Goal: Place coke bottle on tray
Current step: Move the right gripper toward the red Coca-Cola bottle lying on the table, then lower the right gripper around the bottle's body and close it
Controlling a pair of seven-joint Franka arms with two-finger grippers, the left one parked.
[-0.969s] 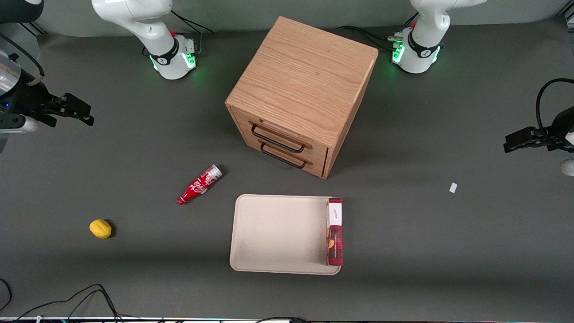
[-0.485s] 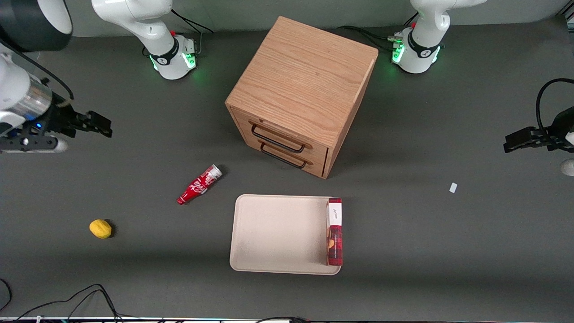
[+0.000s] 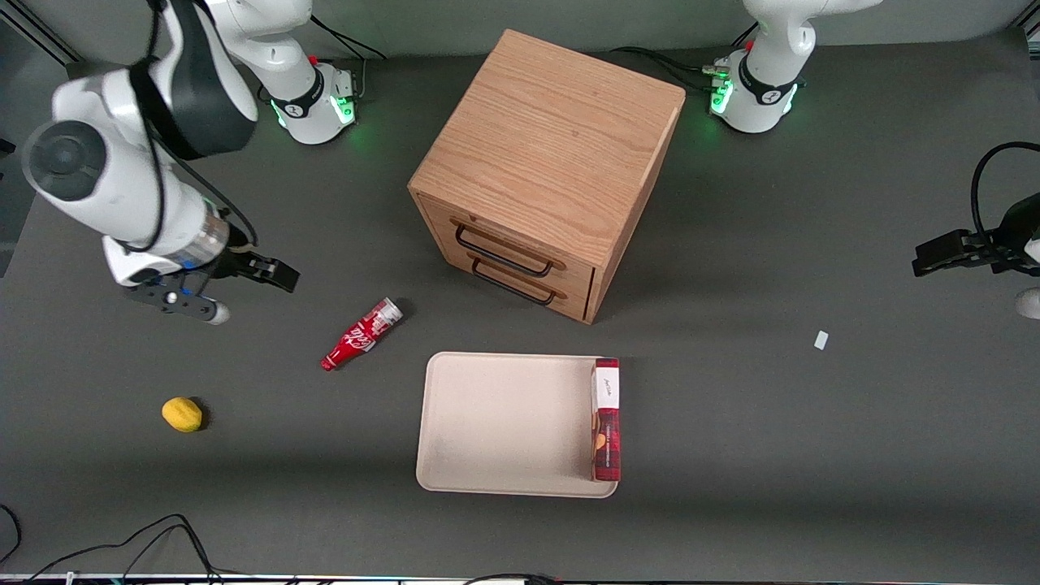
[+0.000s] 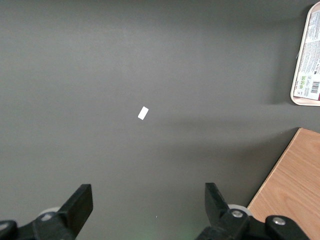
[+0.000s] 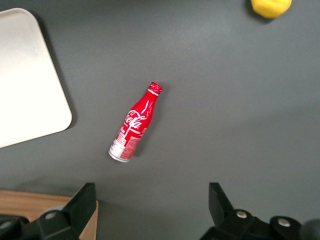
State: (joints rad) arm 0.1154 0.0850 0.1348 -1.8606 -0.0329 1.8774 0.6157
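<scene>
The dark grey table [image 3: 772,455] carries everything here, and the gripper [image 3: 276,275] hangs above it toward the working arm's end, holding nothing, its 2 fingers [image 5: 82,202] spread wide apart in the right wrist view.

The wooden cabinet [image 3: 548,166] is the biggest thing on the table. It stands well apart from the gripper, toward the parked arm's end, with 2 drawers whose black handles [image 3: 504,252] face the front camera at a slant.

The tray [image 3: 504,422] lies flat on the table, nearer to the front camera than the gripper and well apart from it. Most of its beige floor is bare. A long red box [image 3: 607,418] with a white label lies along the tray's edge that faces the parked arm's end, the part of the tray farthest from the gripper.

The coke bottle [image 3: 361,334] lies on its side on the table, not on the tray. It sits near the gripper, a little nearer to the front camera, between the gripper and the tray, touching neither. Its silvery base points toward the cabinet and its red cap toward the front camera. In the right wrist view the coke bottle [image 5: 135,125] lies well clear of the spread fingers.

A yellow lemon [image 3: 182,413] rests on the table, nearer to the front camera than the gripper, apart from the bottle.

A small white scrap [image 3: 821,340] lies toward the parked arm's end, farthest from the gripper.
</scene>
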